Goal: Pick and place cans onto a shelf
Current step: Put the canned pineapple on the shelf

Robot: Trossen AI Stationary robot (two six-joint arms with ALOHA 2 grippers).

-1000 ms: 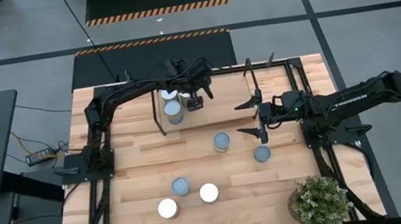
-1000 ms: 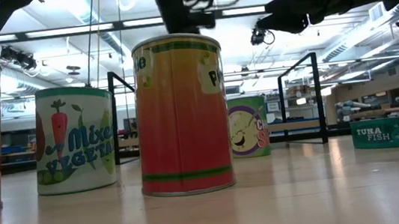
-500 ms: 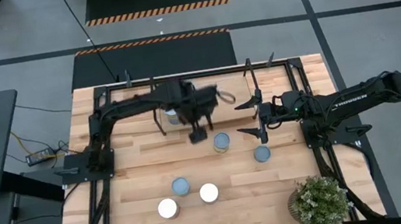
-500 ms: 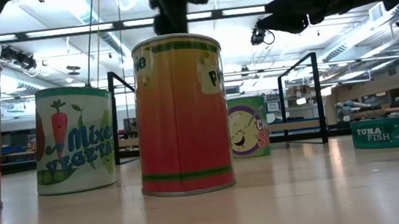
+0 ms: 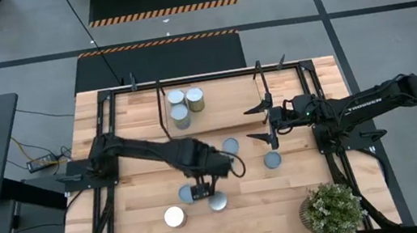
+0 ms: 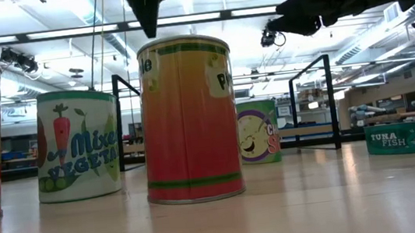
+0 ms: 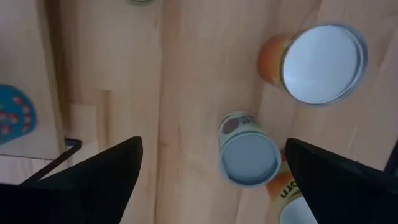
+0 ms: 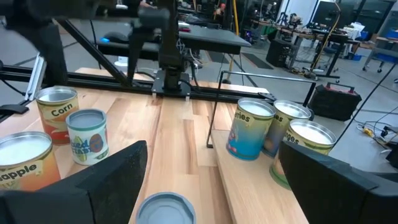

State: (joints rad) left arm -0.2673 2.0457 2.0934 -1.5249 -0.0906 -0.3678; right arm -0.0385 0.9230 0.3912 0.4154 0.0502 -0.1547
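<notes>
High view: left gripper (image 5: 205, 187) hangs over the front cans (image 5: 188, 194), fingers wide open, holding nothing. Right gripper (image 5: 258, 123) waits near the shelf (image 5: 215, 103), open and empty too. Can labels don't show from above.

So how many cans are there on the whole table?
8. Three cans cluster on the shelf. Five stand on the table: two mid-table, three nearer the front. The left arm might hide another.

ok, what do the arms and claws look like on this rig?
Both arms are black, with slim jointed links. The right arm carries pale lettering along its forearm and a small green light near the wrist. The left arm has a thin black cable looping beside its claw. Each claw has two black, tapering wedge fingers.
</notes>
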